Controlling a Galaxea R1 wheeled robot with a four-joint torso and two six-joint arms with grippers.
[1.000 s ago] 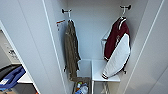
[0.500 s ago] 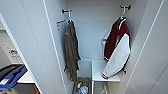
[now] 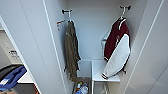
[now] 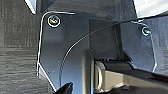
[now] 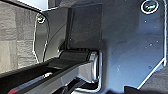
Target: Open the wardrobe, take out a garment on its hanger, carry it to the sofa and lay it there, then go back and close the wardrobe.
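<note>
Wardrobe [image 3: 32,37] open; maroon garment [image 3: 116,41] hanging on hanger [image 3: 122,15]. Lift hook clear of peg, not tug jacket. Fingers' state: open.

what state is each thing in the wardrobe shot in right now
wardrobe: doors open, inside showing
maroon jacket: hanging on its hanger, white sleeve draped over the shelf edge
hanger: hooked on the right-hand peg
olive-brown garment: hanging from the left-hand peg
white shelf: fixed inside, low down, under the jacket
bin: on the wardrobe floor, holding colourful items
</note>
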